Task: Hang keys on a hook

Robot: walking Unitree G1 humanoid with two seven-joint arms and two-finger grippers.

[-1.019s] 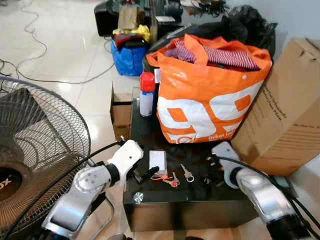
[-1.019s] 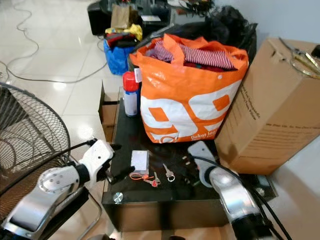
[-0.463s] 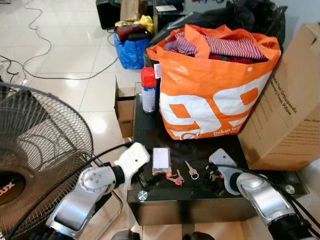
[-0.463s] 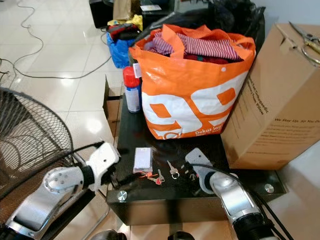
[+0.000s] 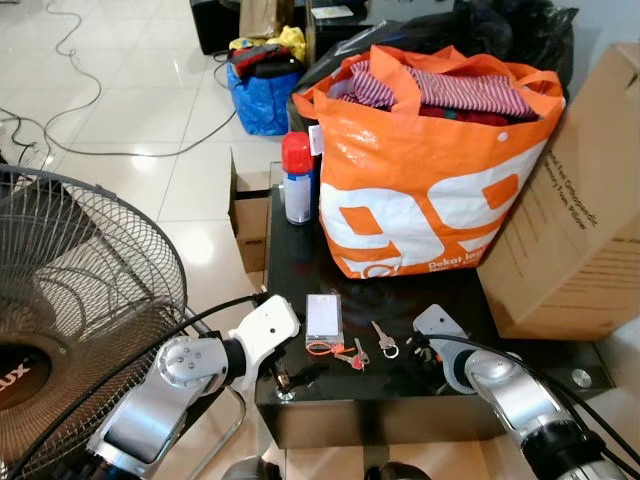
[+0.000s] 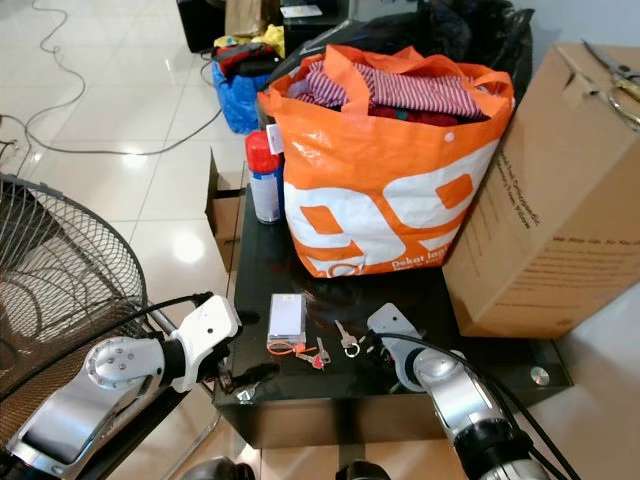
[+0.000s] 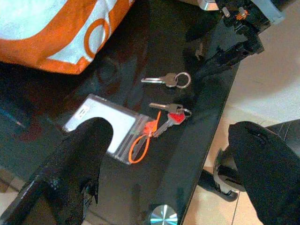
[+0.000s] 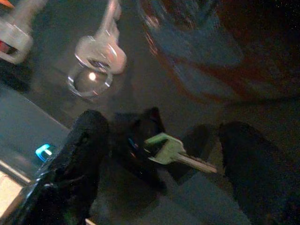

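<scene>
The low black bench (image 5: 400, 385) has a glossy, glass-like top that mirrors the big orange woven-plastic bag (image 5: 430, 190), slick and faintly creased, stuffed with striped cloth. Between the two pincers lie a bare silver metal key on a polished ring (image 7: 168, 80), a red plastic-headed key (image 7: 171, 118) and a clear plastic card sleeve with an orange plastic tie (image 7: 104, 126). Between the matt black fingers of the right pincer (image 8: 161, 168) rests a key with a pale green head (image 8: 161, 152). The left pincer (image 7: 176, 176) has matt black fingers. Just beyond the right pincer stands a matt brown cardboard box (image 5: 575, 230).
</scene>
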